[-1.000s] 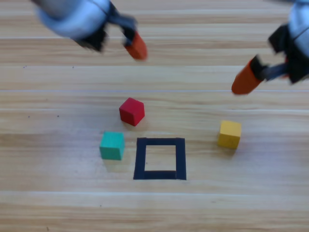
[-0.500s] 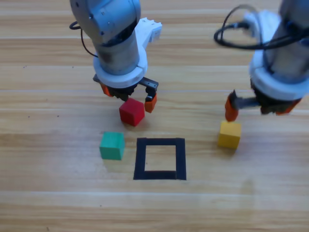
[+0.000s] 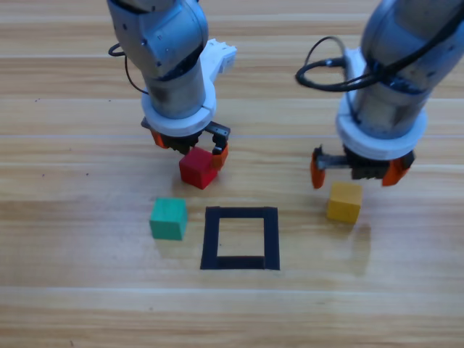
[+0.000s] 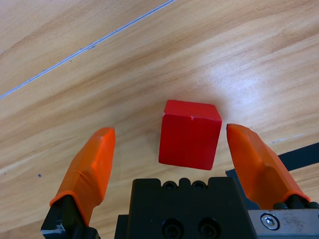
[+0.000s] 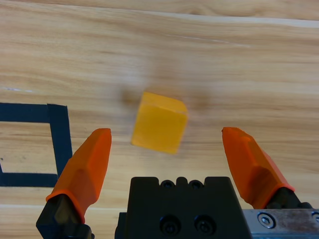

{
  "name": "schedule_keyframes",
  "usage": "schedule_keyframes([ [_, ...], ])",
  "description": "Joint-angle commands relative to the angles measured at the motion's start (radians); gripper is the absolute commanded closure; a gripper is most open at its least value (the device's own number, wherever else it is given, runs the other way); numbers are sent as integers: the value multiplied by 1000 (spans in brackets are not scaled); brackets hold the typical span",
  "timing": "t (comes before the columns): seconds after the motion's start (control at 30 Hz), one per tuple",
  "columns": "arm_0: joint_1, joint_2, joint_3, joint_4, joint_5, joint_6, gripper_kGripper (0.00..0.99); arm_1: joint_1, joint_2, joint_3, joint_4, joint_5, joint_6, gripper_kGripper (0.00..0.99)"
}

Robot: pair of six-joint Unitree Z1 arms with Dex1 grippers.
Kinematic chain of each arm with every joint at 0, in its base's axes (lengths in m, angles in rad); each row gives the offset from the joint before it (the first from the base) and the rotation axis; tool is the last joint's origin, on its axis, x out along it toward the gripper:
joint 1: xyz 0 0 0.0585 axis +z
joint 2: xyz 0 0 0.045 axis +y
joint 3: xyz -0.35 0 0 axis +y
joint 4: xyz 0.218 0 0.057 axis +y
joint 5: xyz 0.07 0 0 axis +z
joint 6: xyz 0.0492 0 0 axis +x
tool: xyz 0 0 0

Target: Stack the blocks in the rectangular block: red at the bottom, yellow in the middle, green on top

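High view: left gripper [image 3: 190,148] jaws spread around red cube [image 3: 198,167], right gripper [image 3: 357,171] jaws spread over yellow cube [image 3: 344,201], both cubes ungrasped.

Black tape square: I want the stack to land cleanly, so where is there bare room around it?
Bare wood fills the black tape square. Free strip runs between it and the small yellow cube. It's crowded left: small teal-green cube alongside, small red cube between the open left gripper.

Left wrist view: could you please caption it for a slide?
Open left gripper straddling the red cube on the wooden table, not yet gripping.
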Motion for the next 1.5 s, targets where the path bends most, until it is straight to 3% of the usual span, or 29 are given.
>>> schedule_keyframes([
  [0.03,29,52,61,-58,-23,20,47,-28,88,-4,-33,37,14,24],
  [0.27,31,54,122,-119,-43,30,97,-40,94,9,-35,30,94,1],
  [0.37,31,60,141,-138,-49,36,171,-43,96,17,-33,25,115,1],
  [0.47,31,57,165,-165,-58,41,346,-46,102,22,-33,43,132,4],
  [0.53,31,60,168,-175,-65,43,519,-48,110,25,-35,50,136,27],
  [0.6,31,60,167,-175,-65,43,697,-48,116,25,-36,51,138,70],
  [0.7,31,54,167,-175,-65,46,872,-48,125,23,-39,76,138,154],
  [0.8,31,32,167,-172,-55,41,899,-51,136,23,-41,112,133,289],
  [0.87,31,0,173,-161,-55,24,927,-52,142,25,-42,114,133,518],
  [0.93,25,-44,177,-152,-66,-5,946,-55,142,25,-56,99,118,846],
  [0.97,18,-63,177,-145,-68,-22,952,-55,140,25,-62,85,104,956],
  [1.2,-51,-116,98,2,-58,-263,955,-71,108,28,-73,16,35,990],
  [1.33,-121,-87,41,92,-35,-424,953,-71,-9,29,-27,-49,-52,990],
  [1.5,-233,23,-156,281,21,-608,953,-77,-170,69,27,-58,-78,990],
])
